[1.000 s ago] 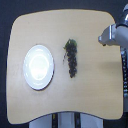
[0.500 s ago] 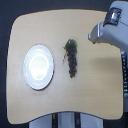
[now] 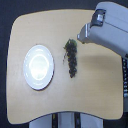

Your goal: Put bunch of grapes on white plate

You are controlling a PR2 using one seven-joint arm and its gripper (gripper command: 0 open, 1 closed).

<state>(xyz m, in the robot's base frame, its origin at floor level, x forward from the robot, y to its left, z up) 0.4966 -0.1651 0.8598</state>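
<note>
Over the last second I've seen the arm come in from the exterior view's right edge toward the table's middle. A second ago only its end showed at the far right; now its grey body fills the upper right corner, and the gripper (image 3: pixel 82 36) sits just beside the stem end of the bunch of grapes (image 3: pixel 71 57). I can't make out its jaws.

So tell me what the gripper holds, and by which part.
Nothing. The bunch of grapes lies on the table, beside the white plate; the gripper is beside its stem end.
</note>
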